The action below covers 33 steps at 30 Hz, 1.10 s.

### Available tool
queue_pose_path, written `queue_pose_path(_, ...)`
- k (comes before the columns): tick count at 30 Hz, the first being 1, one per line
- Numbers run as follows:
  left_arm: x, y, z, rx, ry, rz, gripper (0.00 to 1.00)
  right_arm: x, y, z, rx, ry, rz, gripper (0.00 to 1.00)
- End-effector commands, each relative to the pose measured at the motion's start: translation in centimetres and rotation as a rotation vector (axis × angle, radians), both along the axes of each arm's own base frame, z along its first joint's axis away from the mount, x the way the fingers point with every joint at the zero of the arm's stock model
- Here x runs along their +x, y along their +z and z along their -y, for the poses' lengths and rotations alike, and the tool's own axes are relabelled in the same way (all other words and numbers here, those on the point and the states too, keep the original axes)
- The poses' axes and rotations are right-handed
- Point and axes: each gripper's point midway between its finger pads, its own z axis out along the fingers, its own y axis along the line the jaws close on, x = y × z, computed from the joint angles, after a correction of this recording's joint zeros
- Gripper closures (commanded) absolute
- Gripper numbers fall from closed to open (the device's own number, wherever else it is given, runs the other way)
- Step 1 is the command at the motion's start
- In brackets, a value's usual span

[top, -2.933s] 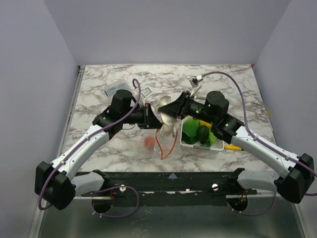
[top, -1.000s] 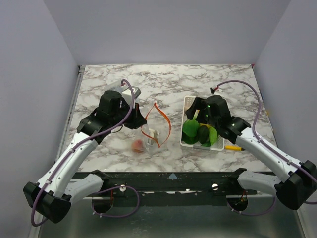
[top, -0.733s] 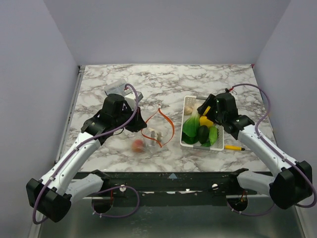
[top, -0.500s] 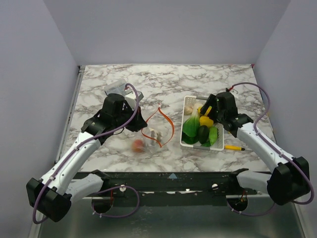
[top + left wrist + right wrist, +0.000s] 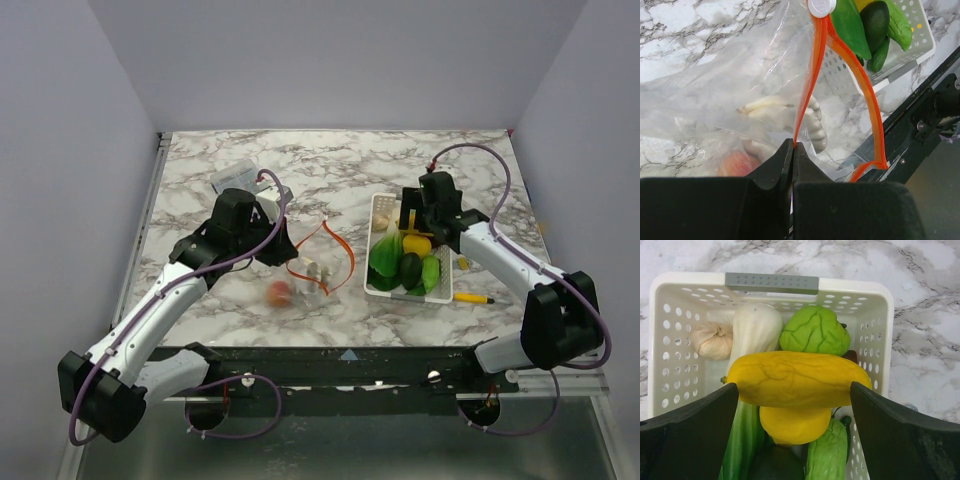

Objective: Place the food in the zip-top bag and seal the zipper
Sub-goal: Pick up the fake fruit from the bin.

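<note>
The zip-top bag [image 5: 303,272] lies on the marble with its mouth gaping toward the basket. Its orange-red zipper [image 5: 810,90] loops open, a white slider [image 5: 821,6] at the far end. My left gripper [image 5: 793,146] is shut on the zipper's near edge. White mushrooms [image 5: 815,131] and a red-orange fruit [image 5: 737,164] sit inside the bag. My right gripper [image 5: 794,386] hangs open over the white basket [image 5: 690,280], its fingers on either side of a long yellow piece [image 5: 795,375]. A green leafy vegetable [image 5: 815,331], a rounder yellow piece [image 5: 794,424] and a cucumber [image 5: 827,455] lie around it.
A thin yellow pen-like stick [image 5: 470,297] lies right of the basket [image 5: 378,205], with a small yellow bit [image 5: 462,263] beside it. A flat grey-clear packet [image 5: 235,175] rests behind the left arm. Purple cables arc over both wrists.
My right gripper left the bag's mouth, swung over the basket and widened its jaws. The left gripper lowered the bag toward the table, still pinching the zipper.
</note>
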Motion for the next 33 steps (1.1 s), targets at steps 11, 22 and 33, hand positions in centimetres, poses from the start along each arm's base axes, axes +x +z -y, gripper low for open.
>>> queue_pose_path(11,0.3,-0.9,0.2,0.011,-0.012,-0.015,1.00,0.4,1.8,-3.0,0.043,0.092,0.017,0.05)
queue_pose_path(22,0.2,-0.9,0.3,0.011,-0.019,-0.026,1.00,0.1,1.1,-4.5,-0.368,0.208,-0.020,0.05)
queue_pose_path(33,-0.2,-0.6,0.3,-0.003,-0.027,-0.019,1.00,0.7,-0.3,-1.6,-0.593,0.130,-0.075,0.09)
